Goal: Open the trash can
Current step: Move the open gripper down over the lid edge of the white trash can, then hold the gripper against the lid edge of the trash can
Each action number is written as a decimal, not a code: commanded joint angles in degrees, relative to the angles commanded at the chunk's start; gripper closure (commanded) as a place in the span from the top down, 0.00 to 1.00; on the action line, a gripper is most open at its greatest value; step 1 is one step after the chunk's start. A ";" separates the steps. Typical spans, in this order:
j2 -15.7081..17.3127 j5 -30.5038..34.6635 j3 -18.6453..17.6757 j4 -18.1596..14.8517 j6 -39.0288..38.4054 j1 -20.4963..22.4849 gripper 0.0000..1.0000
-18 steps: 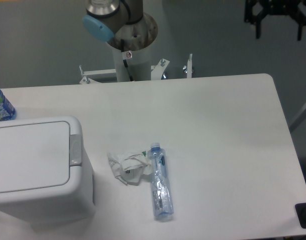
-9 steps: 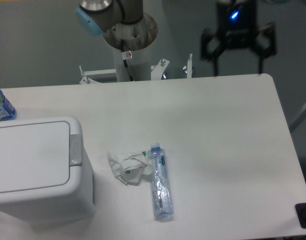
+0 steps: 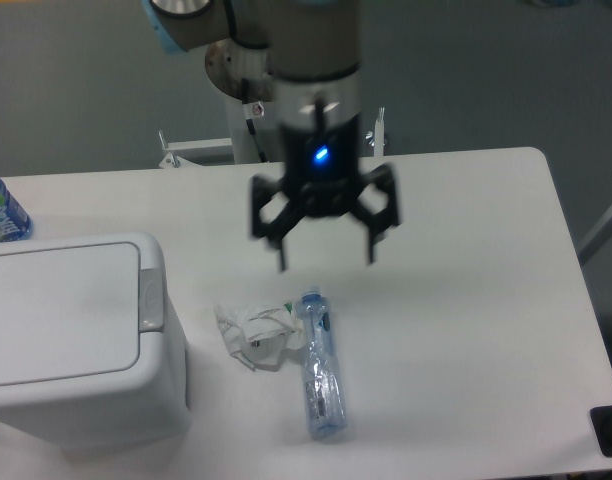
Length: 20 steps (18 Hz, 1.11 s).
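Note:
The trash can point(image 3: 76, 350) is a large white boxy bin at the front left of the table, its flat lid shut, with a small grey latch tab point(image 3: 150, 298) on its right edge. My gripper point(image 3: 326, 262) hangs open and empty above the middle of the table, fingers pointing down, a blue light lit on its body. It is to the right of the trash can and well apart from it, high above the table.
A clear plastic bottle point(image 3: 321, 365) lies on the table point(image 3: 466, 300) next to crumpled white paper point(image 3: 254, 333), right of the bin. Another bottle with a blue label point(image 3: 1, 212) stands at the far left edge. The arm's base post point(image 3: 258, 120) is behind the table.
The gripper has swept from the upper right down and left to above the table's middle. It stays open. The trash can has not moved.

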 joint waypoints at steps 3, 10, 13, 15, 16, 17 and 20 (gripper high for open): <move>-0.53 -0.79 -0.09 0.09 -0.98 -2.02 1.00; -0.71 -1.32 -0.79 0.09 -3.00 -4.84 1.00; -0.71 -1.41 -1.14 0.01 -4.31 -5.54 1.00; -0.71 -1.41 -1.58 0.01 -5.02 -5.63 1.00; -0.71 -1.41 -1.58 0.01 -5.29 -5.72 1.00; -0.71 -1.41 -1.67 0.01 -5.29 -5.72 1.00; -0.71 -1.32 -2.02 0.01 -5.29 -5.72 1.00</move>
